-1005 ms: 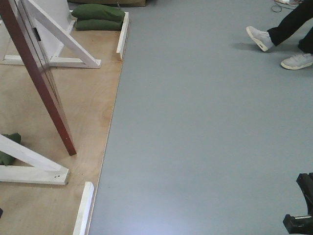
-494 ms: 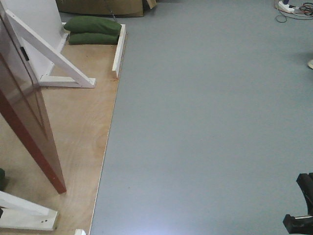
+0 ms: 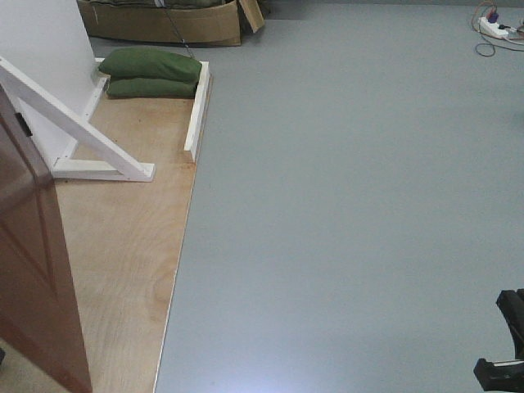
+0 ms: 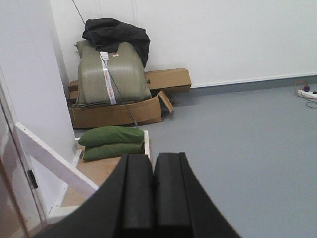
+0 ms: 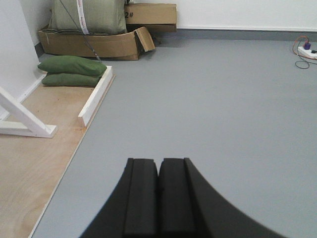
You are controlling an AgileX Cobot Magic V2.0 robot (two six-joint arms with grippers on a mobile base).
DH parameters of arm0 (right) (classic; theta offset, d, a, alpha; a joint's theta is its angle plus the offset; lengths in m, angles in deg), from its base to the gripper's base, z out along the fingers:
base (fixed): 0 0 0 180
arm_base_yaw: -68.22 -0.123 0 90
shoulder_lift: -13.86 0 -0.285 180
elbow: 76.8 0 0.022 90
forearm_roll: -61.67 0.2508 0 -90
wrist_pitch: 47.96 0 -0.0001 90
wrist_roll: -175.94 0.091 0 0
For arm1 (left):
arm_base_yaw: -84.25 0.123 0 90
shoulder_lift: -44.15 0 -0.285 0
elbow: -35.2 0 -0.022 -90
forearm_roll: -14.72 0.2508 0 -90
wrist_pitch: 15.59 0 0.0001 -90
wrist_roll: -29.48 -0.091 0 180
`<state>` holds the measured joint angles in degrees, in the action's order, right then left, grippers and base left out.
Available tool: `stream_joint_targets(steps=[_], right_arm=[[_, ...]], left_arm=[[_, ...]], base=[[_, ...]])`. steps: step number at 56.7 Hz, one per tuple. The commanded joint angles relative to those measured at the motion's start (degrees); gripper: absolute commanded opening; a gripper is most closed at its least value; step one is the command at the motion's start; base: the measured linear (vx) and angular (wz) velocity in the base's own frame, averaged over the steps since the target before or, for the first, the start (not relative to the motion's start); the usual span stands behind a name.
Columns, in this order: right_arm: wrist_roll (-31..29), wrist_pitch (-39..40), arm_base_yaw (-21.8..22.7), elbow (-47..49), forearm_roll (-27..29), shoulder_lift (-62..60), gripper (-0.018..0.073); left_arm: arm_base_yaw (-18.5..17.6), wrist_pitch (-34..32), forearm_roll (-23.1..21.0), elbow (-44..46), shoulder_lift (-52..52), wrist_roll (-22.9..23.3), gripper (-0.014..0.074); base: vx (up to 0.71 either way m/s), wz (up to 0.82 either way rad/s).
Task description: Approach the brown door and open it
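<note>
The brown door is filling the eight o'clock corner of the front view, its glossy panelled face running off the frame; no handle is showing in any view. In the left wrist view it is showing only as a sliver at eight o'clock. I am judging this as the approach step, with the door already standing open. The next move is calling for the base to keep driving straight forward past the door.

The left gripper and right gripper are both riding with fingers pressed together, carrying nothing.

A white brace is slanting at ten o'clock, resting on the plywood platform. Green sandbags are lying stacked at eleven o'clock, a cardboard box just beyond them. Grey floor is spreading from twelve to five o'clock, with a power strip at one o'clock.
</note>
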<state>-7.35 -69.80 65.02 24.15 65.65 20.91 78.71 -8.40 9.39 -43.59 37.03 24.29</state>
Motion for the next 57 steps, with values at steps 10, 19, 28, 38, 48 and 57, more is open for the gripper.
stream_joint_targets(steps=[10, 19, 28, 38, 48, 57], right_arm=[[-0.5, 4.4, 0.1, -0.2, -0.2, -0.3, 0.0000], [-0.5, 4.8, 0.1, -0.2, -0.2, -0.3, 0.0000], [-0.5, 4.8, 0.1, -0.2, -0.2, -0.3, 0.0000], [-0.5, 4.8, 0.1, -0.2, -0.2, -0.3, 0.0000], [-0.5, 4.9, 0.1, -0.2, -0.4, -0.3, 0.0000], [-0.5, 4.8, 0.1, -0.2, -0.4, -0.3, 0.0000]], left_arm=[[0.0, -4.5, -0.7, 1.0, 0.7, 0.4, -0.0003], [0.0, -4.5, -0.7, 1.0, 0.7, 0.4, -0.0003], [0.0, -4.5, -0.7, 1.0, 0.7, 0.4, -0.0003], [0.0, -4.5, -0.7, 1.0, 0.7, 0.4, -0.0003], [0.0, -4.5, -0.7, 1.0, 0.7, 0.4, -0.0003], [0.0, -4.5, -0.7, 1.0, 0.7, 0.4, -0.0003]], base=[[0.39, 0.04], [0.34, 0.04], [0.27, 0.01], [0.14, -0.01], [0.06, -0.01], [0.03, 0.00]])
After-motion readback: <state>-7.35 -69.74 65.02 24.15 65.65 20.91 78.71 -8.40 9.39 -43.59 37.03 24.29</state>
